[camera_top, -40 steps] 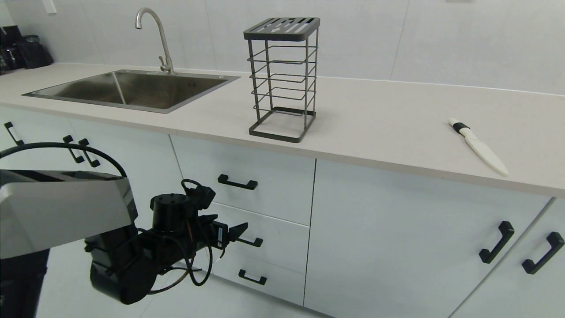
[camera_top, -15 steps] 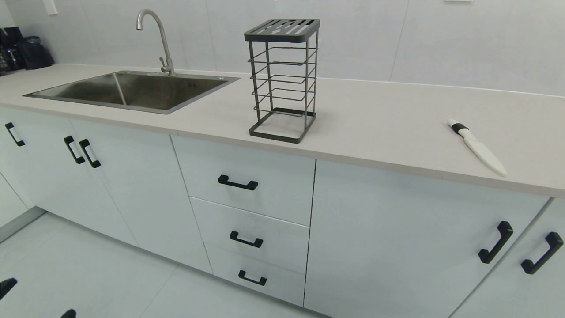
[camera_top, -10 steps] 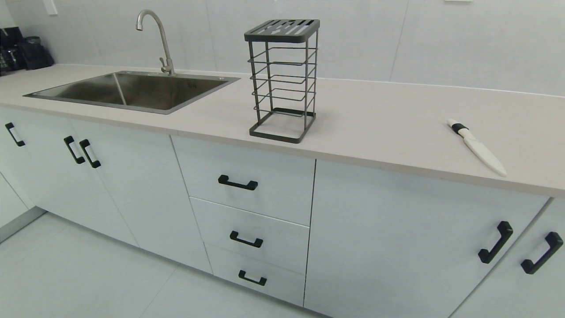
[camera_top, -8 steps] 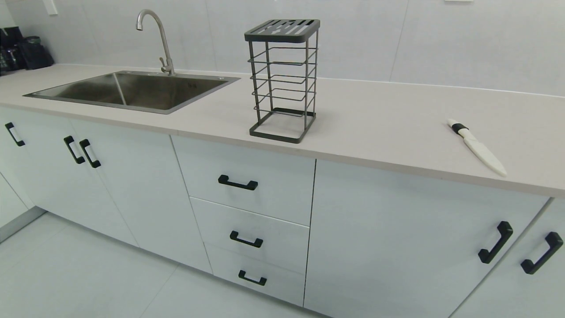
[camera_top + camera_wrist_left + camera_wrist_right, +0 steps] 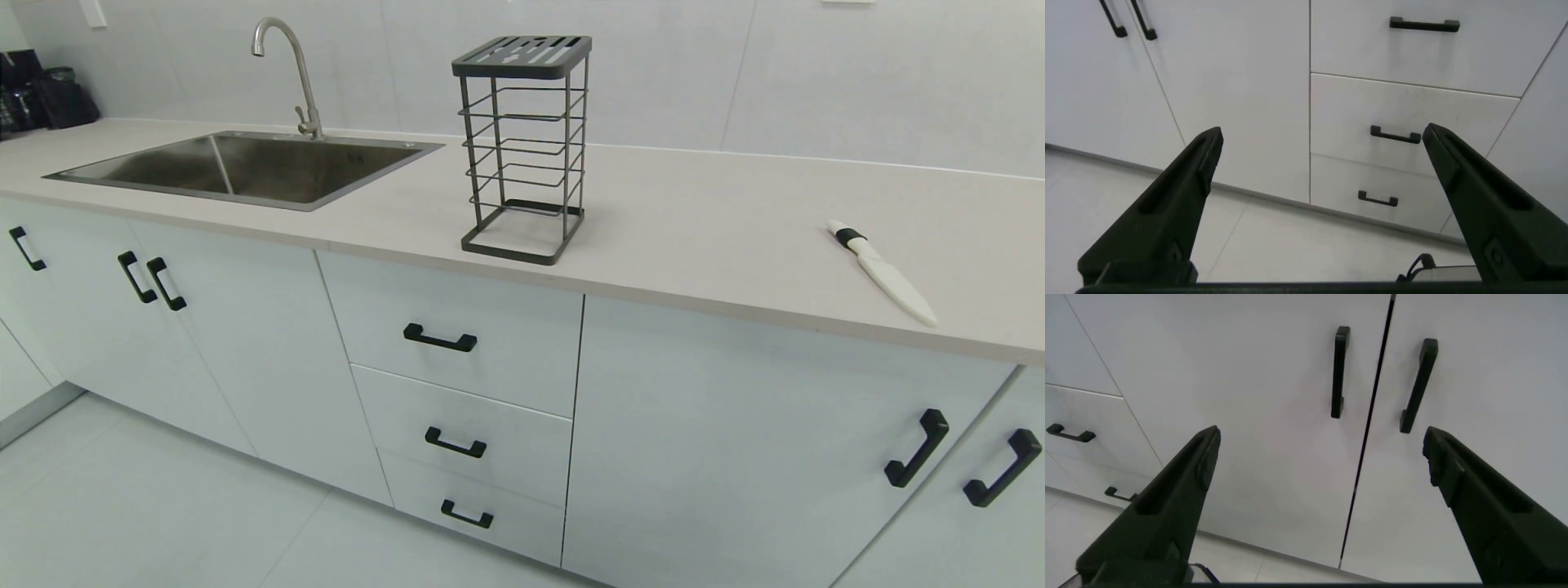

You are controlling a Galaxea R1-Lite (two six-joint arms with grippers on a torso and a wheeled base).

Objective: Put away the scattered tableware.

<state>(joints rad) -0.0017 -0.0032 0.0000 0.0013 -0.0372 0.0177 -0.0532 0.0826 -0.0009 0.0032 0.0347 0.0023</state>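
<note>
A white knife (image 5: 883, 272) with a black band on its handle lies flat on the counter at the right, near the front edge. A dark wire knife rack (image 5: 522, 147) with a slotted top stands upright mid-counter. My left gripper (image 5: 1319, 143) hangs open low in front of the white drawers, nothing between its fingers. My right gripper (image 5: 1323, 445) is open too, facing the cabinet doors with their black handles, holding nothing.
A steel sink (image 5: 245, 163) with a curved tap (image 5: 286, 69) is set into the counter at the left. Drawers with black handles (image 5: 439, 337) sit below the rack, cabinet doors (image 5: 918, 447) below the knife. Dark items (image 5: 41, 94) stand at the far left.
The left arm, low at the lower left 2.7 s ago, has moved up and sideways out of the head view. Knife and rack have not moved.
</note>
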